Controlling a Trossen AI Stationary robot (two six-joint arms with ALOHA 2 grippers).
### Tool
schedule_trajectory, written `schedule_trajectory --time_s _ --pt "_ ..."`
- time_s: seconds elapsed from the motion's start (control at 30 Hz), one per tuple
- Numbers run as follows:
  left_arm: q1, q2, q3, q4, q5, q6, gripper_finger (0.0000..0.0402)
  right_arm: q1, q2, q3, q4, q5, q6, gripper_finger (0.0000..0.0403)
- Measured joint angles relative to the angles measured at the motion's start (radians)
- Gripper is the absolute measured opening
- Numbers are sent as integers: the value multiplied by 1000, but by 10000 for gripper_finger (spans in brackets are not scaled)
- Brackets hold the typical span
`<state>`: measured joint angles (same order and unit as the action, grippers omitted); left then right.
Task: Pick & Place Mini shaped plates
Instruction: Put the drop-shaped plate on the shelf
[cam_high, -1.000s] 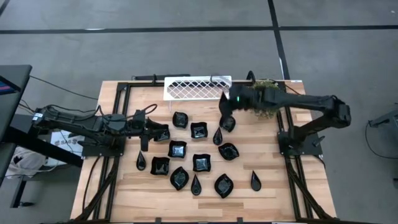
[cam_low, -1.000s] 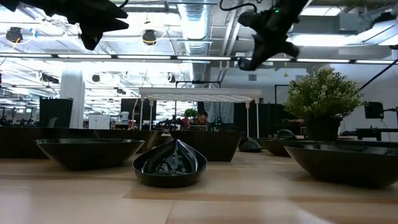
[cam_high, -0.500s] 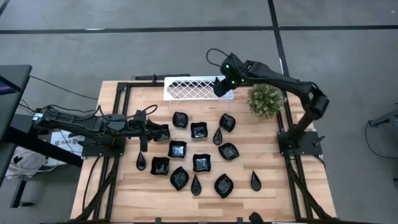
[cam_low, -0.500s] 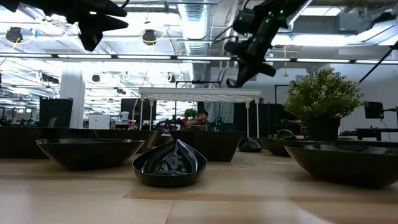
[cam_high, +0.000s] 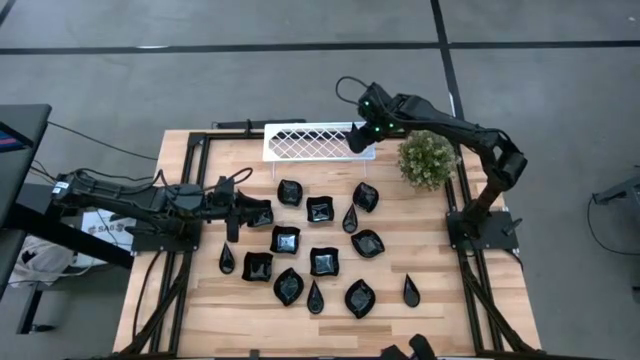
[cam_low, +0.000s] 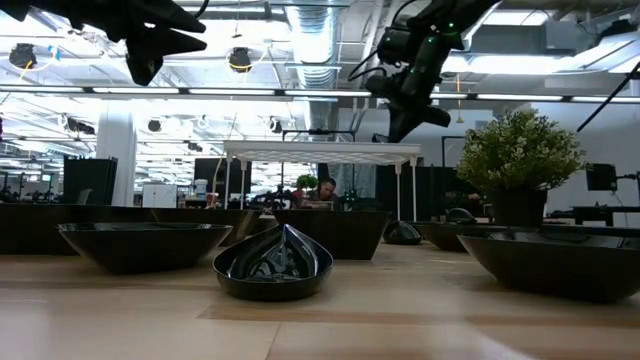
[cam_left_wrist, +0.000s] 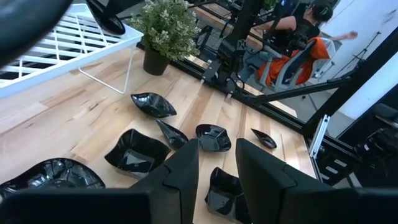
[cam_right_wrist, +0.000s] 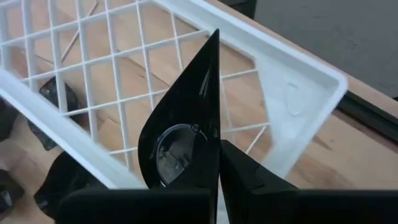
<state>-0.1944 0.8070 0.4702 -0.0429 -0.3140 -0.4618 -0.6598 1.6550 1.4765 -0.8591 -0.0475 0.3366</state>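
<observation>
Several glossy black mini shaped plates (cam_high: 323, 261) lie bottom-down on the wooden table, square, leaf and teardrop ones. My right gripper (cam_high: 360, 140) hangs over the right end of the white lattice tray (cam_high: 305, 143), shut on a black teardrop plate (cam_right_wrist: 186, 124). High over the table's left side, my left gripper (cam_high: 236, 214) stands open with nothing between its fingers (cam_left_wrist: 180, 180). It looks across the plates (cam_left_wrist: 134, 152). My right gripper pinches the teardrop plate between its two fingers at the wide round end (cam_right_wrist: 202, 171), one finger (cam_right_wrist: 249, 180) on each face. The fingers slant down toward the far edge. The plate stands on edge, its point (cam_right_wrist: 214, 37) away from the fingers, clear above the tray.
A small potted plant (cam_high: 427, 160) stands at the far right, close beside my right arm. The tray stands on thin legs along the far edge. Bare wood lies at the table's left (cam_high: 200, 290) and right edges. A person in black (cam_left_wrist: 292, 43) sits beyond the table.
My right gripper has carried the teardrop plate from above the plates beside the plant toward the far edge, to the tray's right end, tipping more steeply down. Most of that travel came early; lately it has barely shifted. The plates on the table have kept still.
</observation>
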Motion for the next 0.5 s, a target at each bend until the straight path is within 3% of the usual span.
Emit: schedule_trajectory --time_s 0.5 --pt "-1 0 0 6 0 0 108 17 -16 0 -18 4 -33 80"
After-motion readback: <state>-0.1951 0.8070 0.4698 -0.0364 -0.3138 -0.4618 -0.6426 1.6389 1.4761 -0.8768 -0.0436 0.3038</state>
